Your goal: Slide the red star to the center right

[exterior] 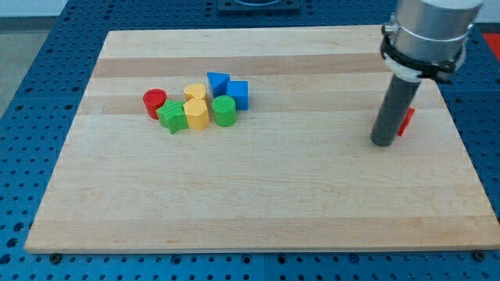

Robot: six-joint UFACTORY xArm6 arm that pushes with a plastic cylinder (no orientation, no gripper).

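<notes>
The red star (405, 121) lies near the board's right edge, about mid-height, mostly hidden behind my rod; only a red sliver shows on its right side. My tip (382, 144) rests on the board just left of and touching or nearly touching the star. The rod rises from it to the grey arm at the view's top right.
A cluster sits at the upper left of the wooden board (258, 195): red cylinder (155, 101), green star (173, 115), two yellow blocks (196, 113), green cylinder (224, 111), blue triangle (218, 82), blue cube (237, 94). Blue perforated table surrounds the board.
</notes>
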